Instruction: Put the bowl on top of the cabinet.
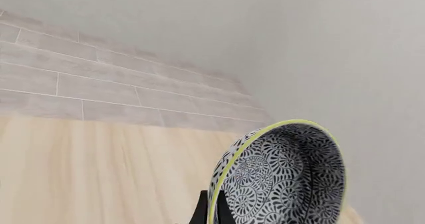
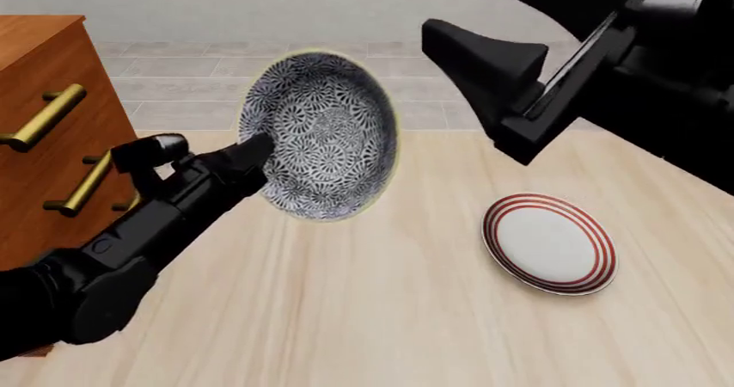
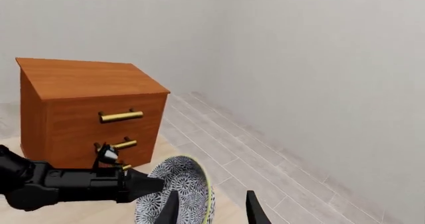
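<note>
The bowl [image 2: 321,138] hangs in the air above the table [image 2: 379,318], tipped on edge so its patterned inside faces my front camera. My left gripper [image 2: 258,150] pinches its rim, fingers pressed to either side of the wall. The cabinet [image 2: 46,129] stands just to the left of the bowl, its flat top [image 3: 89,77] bare in the right wrist view. My right gripper [image 3: 211,206] is raised high, fingers spread and holding nothing. A red-ringed plate [image 2: 548,242] lies on the table below it.
</note>
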Action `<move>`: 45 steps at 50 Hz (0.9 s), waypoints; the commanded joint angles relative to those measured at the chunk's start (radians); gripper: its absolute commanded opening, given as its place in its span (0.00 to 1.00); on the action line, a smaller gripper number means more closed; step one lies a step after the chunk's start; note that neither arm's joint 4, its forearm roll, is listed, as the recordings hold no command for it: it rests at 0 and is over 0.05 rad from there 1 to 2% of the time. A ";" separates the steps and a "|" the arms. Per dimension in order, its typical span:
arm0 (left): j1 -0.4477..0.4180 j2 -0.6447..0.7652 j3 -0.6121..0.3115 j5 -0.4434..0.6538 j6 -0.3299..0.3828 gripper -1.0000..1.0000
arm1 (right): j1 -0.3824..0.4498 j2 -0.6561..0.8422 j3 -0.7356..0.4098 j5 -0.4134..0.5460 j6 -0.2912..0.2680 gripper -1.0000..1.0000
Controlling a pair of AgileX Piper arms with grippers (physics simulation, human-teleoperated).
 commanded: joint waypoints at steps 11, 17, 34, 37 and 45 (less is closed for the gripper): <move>-0.013 -0.017 -0.100 0.180 0.031 0.00 | 0.007 -0.188 0.104 -0.103 -0.014 1.00; -0.002 -0.012 -0.109 0.197 0.028 0.00 | 0.041 -0.260 0.137 -0.131 -0.011 1.00; 0.031 -0.057 -0.190 0.336 0.065 0.00 | 0.003 -0.288 0.151 -0.138 0.026 1.00; 0.050 -0.067 -0.210 0.373 0.079 0.00 | -0.002 -0.299 0.153 -0.134 0.029 1.00; 0.111 -0.083 -0.254 0.462 0.101 0.00 | -0.008 -0.309 0.154 -0.131 0.037 1.00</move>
